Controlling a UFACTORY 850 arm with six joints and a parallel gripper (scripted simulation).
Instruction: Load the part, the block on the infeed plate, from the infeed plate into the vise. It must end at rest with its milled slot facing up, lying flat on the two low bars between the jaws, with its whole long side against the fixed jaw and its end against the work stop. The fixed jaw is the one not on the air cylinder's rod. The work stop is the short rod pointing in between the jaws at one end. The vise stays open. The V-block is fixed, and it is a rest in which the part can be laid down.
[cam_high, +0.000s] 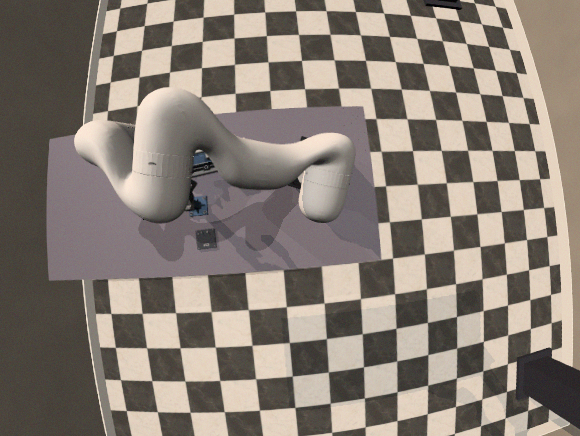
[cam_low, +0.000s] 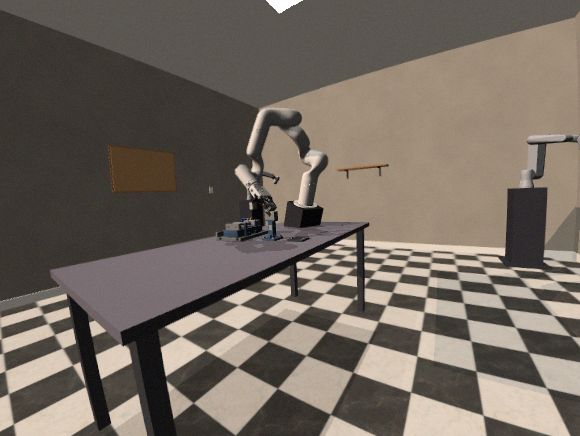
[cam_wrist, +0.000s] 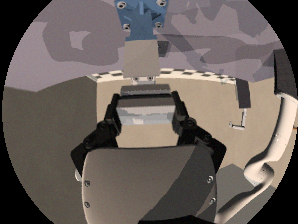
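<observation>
My gripper (cam_wrist: 145, 100) is shut on the part (cam_wrist: 145, 117), a grey metal block held across the fingers. In the wrist view the blue V-block (cam_wrist: 141, 18) lies ahead of the fingers on the table. In the exterior view the gripper (cam_low: 267, 204) hangs tilted just above the V-block (cam_low: 271, 231), with the blue vise (cam_low: 239, 230) to its left. In the top view the arm covers the gripper; the V-block (cam_high: 200, 205) and part of the vise (cam_high: 202, 161) show beside it. The dark infeed plate (cam_high: 206, 239) has nothing on it.
The infeed plate also shows in the exterior view (cam_low: 298, 239), right of the V-block. The arm's dark base block (cam_low: 303, 214) stands behind them. A second arm on a dark pedestal (cam_low: 525, 225) stands far off at the right wall.
</observation>
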